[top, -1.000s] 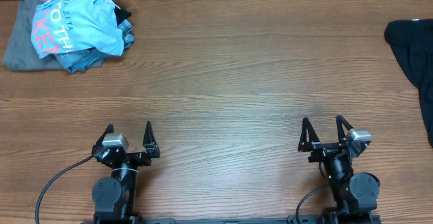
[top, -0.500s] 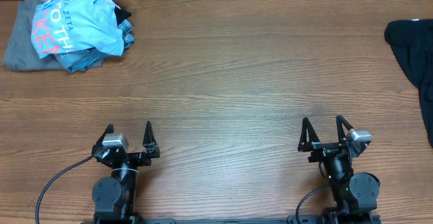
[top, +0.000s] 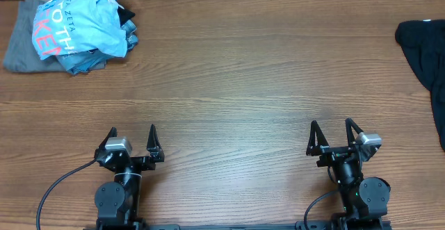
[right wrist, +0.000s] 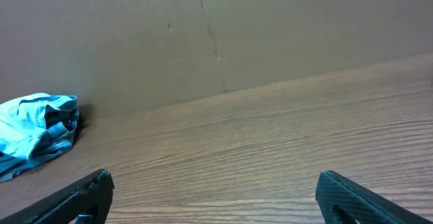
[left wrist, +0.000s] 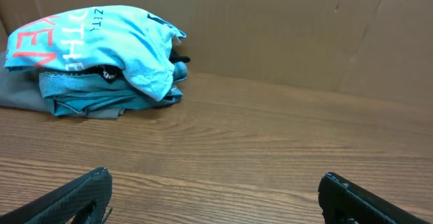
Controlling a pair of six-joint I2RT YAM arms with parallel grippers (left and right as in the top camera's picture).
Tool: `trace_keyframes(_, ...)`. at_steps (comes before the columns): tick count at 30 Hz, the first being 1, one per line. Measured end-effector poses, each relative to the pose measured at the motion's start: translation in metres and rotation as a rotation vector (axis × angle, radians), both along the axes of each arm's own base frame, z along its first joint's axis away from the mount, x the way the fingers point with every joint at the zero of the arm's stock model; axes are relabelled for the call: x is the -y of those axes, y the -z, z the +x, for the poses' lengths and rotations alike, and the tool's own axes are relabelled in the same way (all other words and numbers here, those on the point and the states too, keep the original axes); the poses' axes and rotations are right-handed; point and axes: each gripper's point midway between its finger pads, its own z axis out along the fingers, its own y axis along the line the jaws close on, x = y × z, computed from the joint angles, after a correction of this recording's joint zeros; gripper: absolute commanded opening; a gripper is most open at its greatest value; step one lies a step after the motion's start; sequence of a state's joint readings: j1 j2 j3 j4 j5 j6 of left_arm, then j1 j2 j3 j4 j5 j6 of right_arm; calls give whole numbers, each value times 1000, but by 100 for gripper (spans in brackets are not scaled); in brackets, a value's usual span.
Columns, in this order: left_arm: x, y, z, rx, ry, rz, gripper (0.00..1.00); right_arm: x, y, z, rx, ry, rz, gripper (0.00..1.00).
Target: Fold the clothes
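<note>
The clothes, a black T-shirt (top: pixel 425 53), lie at the table's far right edge in the overhead view, partly cut off by the frame. My left gripper (top: pixel 132 134) rests near the front left, open, with nothing between its fingers (left wrist: pixel 74 197). At the front right my right gripper (top: pixel 332 129) is also open and empty, its fingertips (right wrist: pixel 352 193) spread over bare wood. Both grippers are far from the black shirt. Neither wrist view shows it.
A heap with a light blue shirt with pink lettering (top: pixel 83 21) (left wrist: pixel 101 41) (right wrist: pixel 34 132) on a grey garment (top: pixel 21 46) lies at the back left. A brown cardboard wall (left wrist: pixel 284 28) backs the wooden table (top: pixel 229 84).
</note>
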State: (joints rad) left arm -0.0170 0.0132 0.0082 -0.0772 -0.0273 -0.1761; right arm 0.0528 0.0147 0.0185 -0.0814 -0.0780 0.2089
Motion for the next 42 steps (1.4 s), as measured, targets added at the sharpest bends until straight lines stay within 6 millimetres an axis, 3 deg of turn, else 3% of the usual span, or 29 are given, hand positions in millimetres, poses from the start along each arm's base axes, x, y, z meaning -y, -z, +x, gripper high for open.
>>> trace_keyframes(10, 0, 0, 0, 0, 0, 0, 100, -4, -4, -1, 10, -21, 26, 100)
trace_keyframes(17, 0, 0, 0, 0, 0, 0, 100, -68, -8, -26, -130, -420, 432, 100)
trace_keyframes(22, 0, 0, 0, 0, 0, 0, 100, -88, -12, -42, -224, -558, 583, 100)
trace_keyframes(29, 0, 0, 0, 0, 0, 0, 100, -93, -47, -51, -119, -634, 578, 100)
trace_keyframes(36, 0, 0, 0, 0, 0, 0, 100, -74, -140, -54, 67, -518, 446, 100)
trace_keyframes(39, 0, 0, 0, -1, 0, 0, 100, -56, -174, -37, 69, -380, 374, 100)
trace_keyframes(42, 0, 0, 0, 0, 0, 0, 100, -29, -191, -3, -9, -174, 305, 100)
